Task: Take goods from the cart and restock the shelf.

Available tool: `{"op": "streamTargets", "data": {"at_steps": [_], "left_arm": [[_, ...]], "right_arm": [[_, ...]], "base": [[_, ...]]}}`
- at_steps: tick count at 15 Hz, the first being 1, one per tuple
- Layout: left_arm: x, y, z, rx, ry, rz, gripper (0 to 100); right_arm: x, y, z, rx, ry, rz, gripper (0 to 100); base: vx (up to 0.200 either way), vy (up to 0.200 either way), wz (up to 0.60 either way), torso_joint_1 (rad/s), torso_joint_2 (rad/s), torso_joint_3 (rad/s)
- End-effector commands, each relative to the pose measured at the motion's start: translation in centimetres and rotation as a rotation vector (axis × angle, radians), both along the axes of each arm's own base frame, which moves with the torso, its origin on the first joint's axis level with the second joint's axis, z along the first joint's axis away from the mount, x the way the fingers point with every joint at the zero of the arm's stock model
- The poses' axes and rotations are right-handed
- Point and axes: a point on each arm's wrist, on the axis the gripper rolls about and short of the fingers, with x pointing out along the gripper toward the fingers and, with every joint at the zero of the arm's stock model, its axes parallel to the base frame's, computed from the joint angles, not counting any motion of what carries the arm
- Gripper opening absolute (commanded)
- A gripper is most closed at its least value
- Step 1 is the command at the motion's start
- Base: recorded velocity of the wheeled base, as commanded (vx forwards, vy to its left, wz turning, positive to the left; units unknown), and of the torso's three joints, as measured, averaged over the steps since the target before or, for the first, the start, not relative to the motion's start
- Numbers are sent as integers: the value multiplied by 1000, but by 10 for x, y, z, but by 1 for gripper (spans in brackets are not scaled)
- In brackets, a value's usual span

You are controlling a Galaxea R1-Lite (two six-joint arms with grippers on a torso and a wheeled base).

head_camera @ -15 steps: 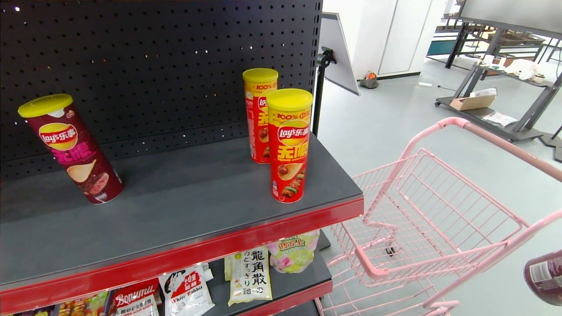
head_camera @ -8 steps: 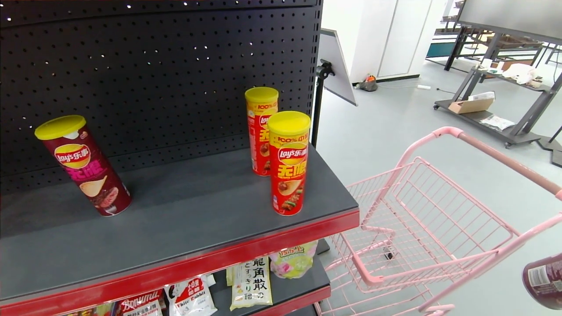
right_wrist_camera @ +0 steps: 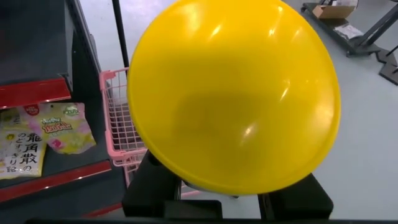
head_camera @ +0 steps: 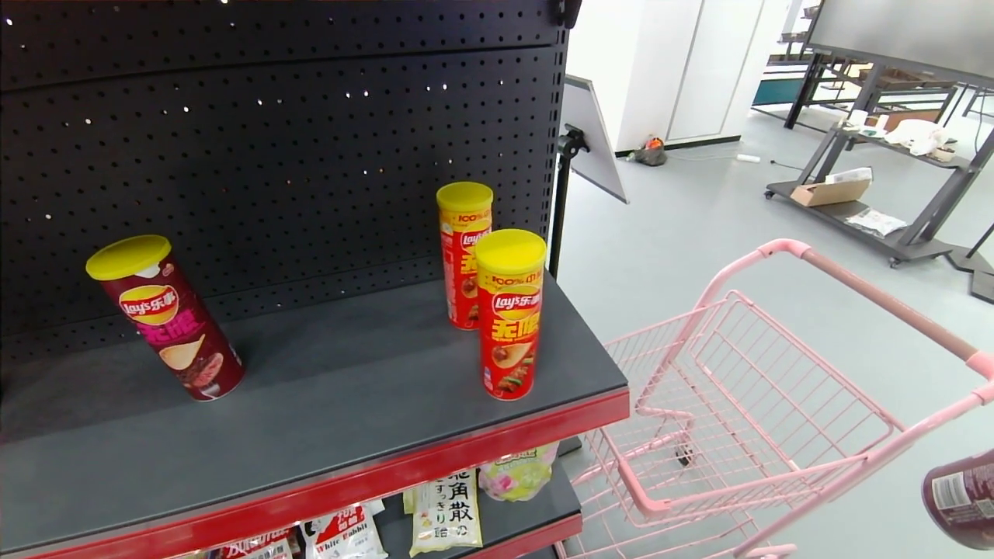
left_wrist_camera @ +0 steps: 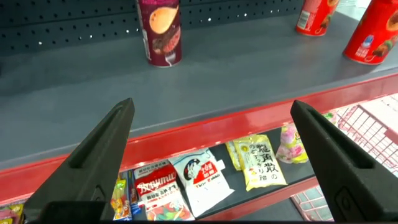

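On the grey shelf (head_camera: 334, 396) with a red front edge, a maroon chip can (head_camera: 167, 318) with a yellow lid stands at the left. Two red chip cans (head_camera: 509, 314) (head_camera: 463, 252) stand near the right end. The pink wire cart (head_camera: 745, 404) stands to the right of the shelf, its basket bare. At the lower right edge, a second maroon can (head_camera: 961, 497) hangs beside the cart. Its yellow lid (right_wrist_camera: 233, 93) faces the right wrist camera, with my right gripper (right_wrist_camera: 230, 199) shut on it. My left gripper (left_wrist_camera: 211, 106) is open in front of the shelf edge (left_wrist_camera: 186, 134), below the maroon can (left_wrist_camera: 160, 31).
A black pegboard (head_camera: 272, 140) backs the shelf. Snack bags (head_camera: 458, 508) lie on the lower shelf (head_camera: 536, 536). A board on a stand (head_camera: 594, 136) is behind the shelf's right end. Metal racks (head_camera: 877, 210) stand far right across open grey floor.
The head view has tilted upward, so the shelf, cans and cart sit lower in the picture. The cans on the shelf have not moved; the held can stays at the lower right.
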Motion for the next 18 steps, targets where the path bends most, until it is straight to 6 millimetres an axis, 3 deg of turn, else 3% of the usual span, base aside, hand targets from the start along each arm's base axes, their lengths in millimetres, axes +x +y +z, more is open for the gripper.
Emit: {"op": "streamTargets", "data": {"at_steps": [1, 6, 13, 18], "left_arm": [[0, 0, 0, -2, 1, 0, 100], [0, 0, 0, -2, 3, 1, 100], [0, 0, 0, -2, 1, 1, 100], [0, 0, 0, -2, 3, 3, 100]], "right_arm": [[1, 0, -2, -8, 12, -3, 0], [-8, 0, -14, -47, 1, -2, 0], [-14, 0, -22, -56, -15, 0, 0], [-27, 0, -30, -54, -80, -1, 0]], "base": [[0, 0, 0, 159, -359, -203], [0, 0, 0, 70, -151, -81], [0, 0, 600, 6, 0, 4], [0, 0, 0, 0, 0, 0]]}}
